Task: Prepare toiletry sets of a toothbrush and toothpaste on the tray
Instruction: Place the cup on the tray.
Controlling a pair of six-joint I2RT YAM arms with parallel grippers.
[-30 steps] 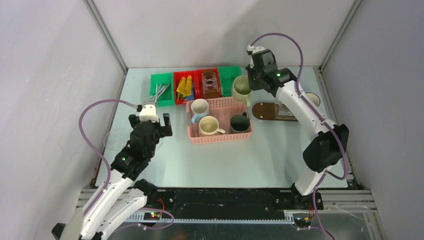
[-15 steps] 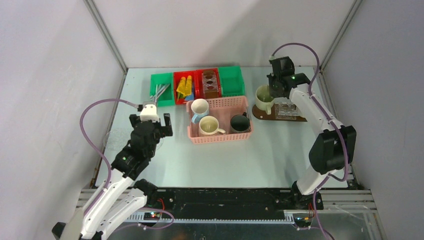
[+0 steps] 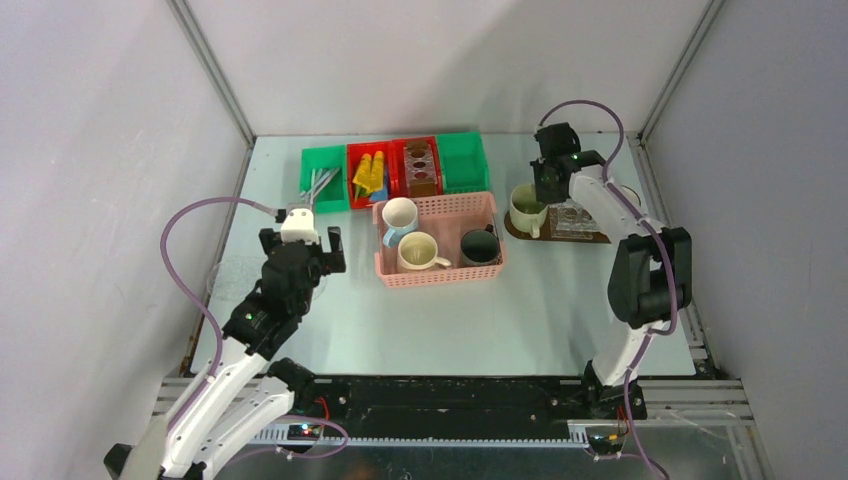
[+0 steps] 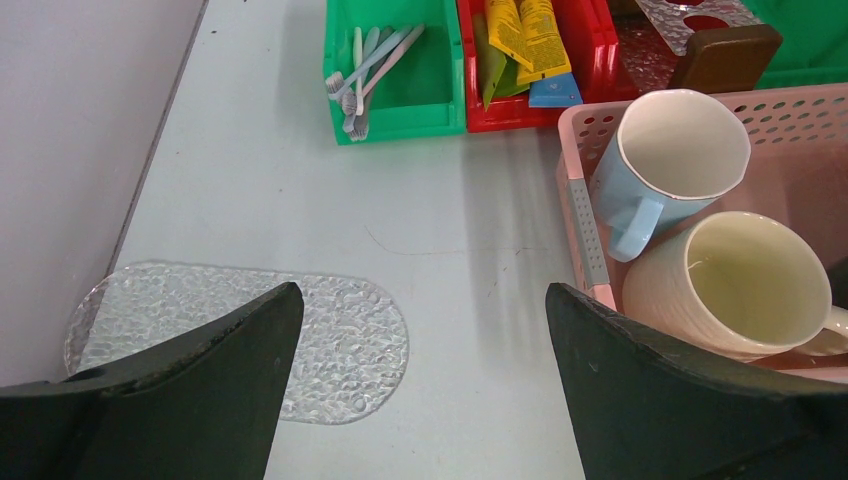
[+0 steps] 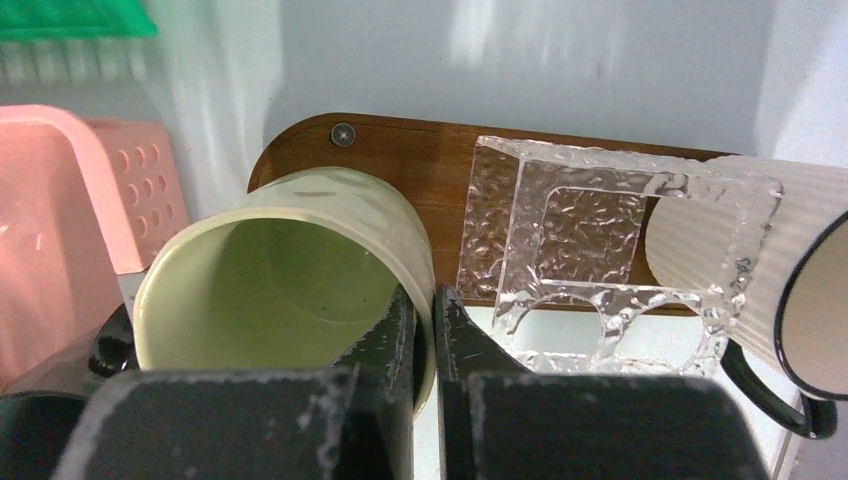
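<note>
Here, the right pincer is seen clamped on the wall of a cream mug, one finger inside the rim and one outside. The mug is held at the left end of the brown tray, which lies near the far right corner of the table. A clear rack and a ribbed white mug are seen further right. The left pincer is held wide apart near the table's left edge, above a clear patterned oblong dish.

No legible text anywhere, yellow tubes carry small print, seemingly lettering, too blurred to read
</note>
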